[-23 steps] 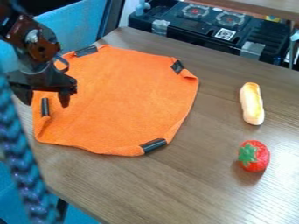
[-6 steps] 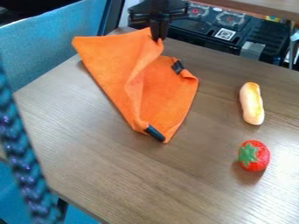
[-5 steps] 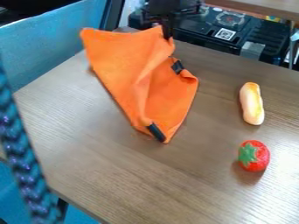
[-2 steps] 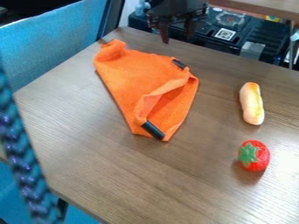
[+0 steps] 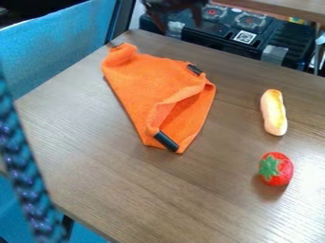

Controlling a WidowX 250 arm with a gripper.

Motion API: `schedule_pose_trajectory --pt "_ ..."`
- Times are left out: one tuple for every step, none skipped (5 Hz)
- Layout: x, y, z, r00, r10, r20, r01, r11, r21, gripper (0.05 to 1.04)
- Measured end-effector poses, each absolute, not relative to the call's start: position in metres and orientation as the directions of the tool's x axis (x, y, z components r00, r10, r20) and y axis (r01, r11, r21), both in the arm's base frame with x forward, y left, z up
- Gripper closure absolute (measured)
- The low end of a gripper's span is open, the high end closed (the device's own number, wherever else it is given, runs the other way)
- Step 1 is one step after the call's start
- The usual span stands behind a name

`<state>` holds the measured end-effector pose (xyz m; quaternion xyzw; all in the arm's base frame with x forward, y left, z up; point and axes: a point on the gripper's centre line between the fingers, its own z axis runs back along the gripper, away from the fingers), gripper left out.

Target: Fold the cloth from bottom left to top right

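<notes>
At 12 o'clock, the black two-finger claw (image 5: 182, 28) hangs spread; grabbing could skid the crumpled orange cloth (image 5: 143, 78), nothing's pinning it tbh.

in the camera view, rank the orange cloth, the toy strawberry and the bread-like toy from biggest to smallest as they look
1. Orange cloth, clearly largest
2. Bread-like toy and toy strawberry: too alike in area to rank

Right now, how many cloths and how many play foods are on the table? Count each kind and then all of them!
Cloth: 1
Play foods: 2 (the long bun and the red one with a green top)
Total: 3
</notes>
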<state>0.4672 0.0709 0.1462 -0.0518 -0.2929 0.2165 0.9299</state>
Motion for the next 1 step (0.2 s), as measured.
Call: schedule_pose_trajectory --pt "0.4323 0.0957 0.1660 0.779 0.381 0.497 -0.277 0.921 -0.273 0.083"
